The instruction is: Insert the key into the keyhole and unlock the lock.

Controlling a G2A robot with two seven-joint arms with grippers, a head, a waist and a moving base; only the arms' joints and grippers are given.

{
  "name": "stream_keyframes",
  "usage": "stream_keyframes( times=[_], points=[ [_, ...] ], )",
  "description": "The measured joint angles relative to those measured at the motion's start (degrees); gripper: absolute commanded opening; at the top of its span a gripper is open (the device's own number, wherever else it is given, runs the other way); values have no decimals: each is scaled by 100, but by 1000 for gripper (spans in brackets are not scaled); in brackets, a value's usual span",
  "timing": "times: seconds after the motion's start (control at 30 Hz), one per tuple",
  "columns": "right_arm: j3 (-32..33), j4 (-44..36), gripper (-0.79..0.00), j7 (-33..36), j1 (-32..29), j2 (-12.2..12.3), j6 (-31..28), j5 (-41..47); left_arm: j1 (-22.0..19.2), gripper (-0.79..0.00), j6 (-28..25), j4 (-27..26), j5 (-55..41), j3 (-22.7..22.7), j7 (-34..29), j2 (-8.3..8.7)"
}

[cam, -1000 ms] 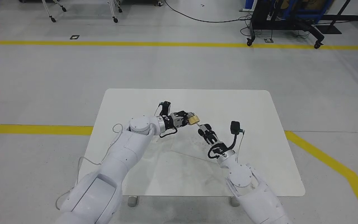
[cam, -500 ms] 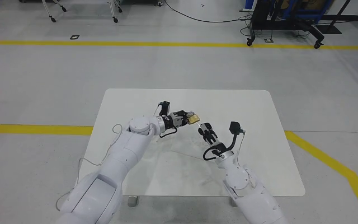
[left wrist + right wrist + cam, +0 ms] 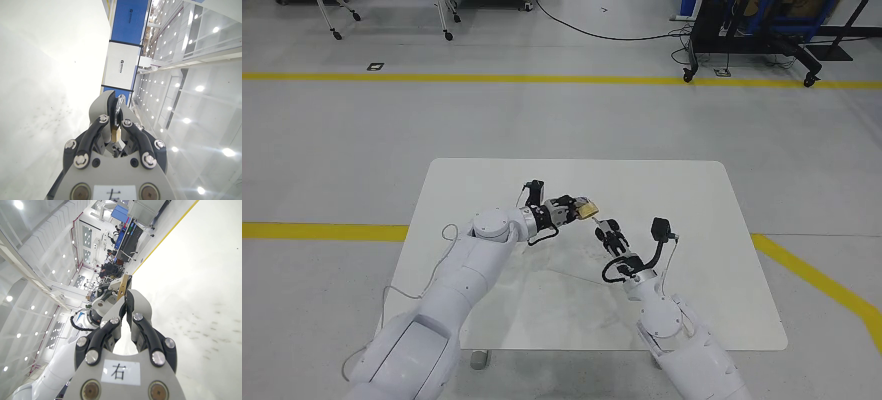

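My left gripper (image 3: pixel 575 209) sits over the middle of the white table (image 3: pixel 692 190), shut on a brass padlock (image 3: pixel 587 211). In the left wrist view the lock's brass body (image 3: pixel 115 135) lies between the fingers and its silver shackle (image 3: pixel 119 105) pokes past the left gripper's (image 3: pixel 116 113) tips. My right gripper (image 3: pixel 608 235) is just in front of the lock, its tips close to it. In the right wrist view the right gripper (image 3: pixel 126 305) is shut, and the padlock's (image 3: pixel 122 288) keyhole face stands right at its tips. The key is hidden between the pads.
Dark scuff marks (image 3: pixel 211 328) speckle the tabletop near the grippers. A yellow floor line (image 3: pixel 322 231) runs past the table on both sides. Wheeled equipment (image 3: pixel 752 40) stands far behind the table.
My right gripper has stayed almost in place, close to the padlock. The left gripper and lock have stayed almost in place.
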Motion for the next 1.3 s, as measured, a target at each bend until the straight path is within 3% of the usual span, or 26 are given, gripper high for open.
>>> stream_keyframes(
  times=[0.2, 0.8, 1.3],
  points=[
    [58, -79, -785, 93, -46, -8, 34, 98, 90, -785, -236, -189, 311, -12, 511, 30],
    [-69, 124, -785, -336, 138, -124, 184, -79, 251, -785, -67, -522, 529, -129, 342, 105],
    [-76, 85, -785, -306, 125, -181, 238, -102, 296, -785, 15, -575, 572, -219, 401, 119]
  ],
)
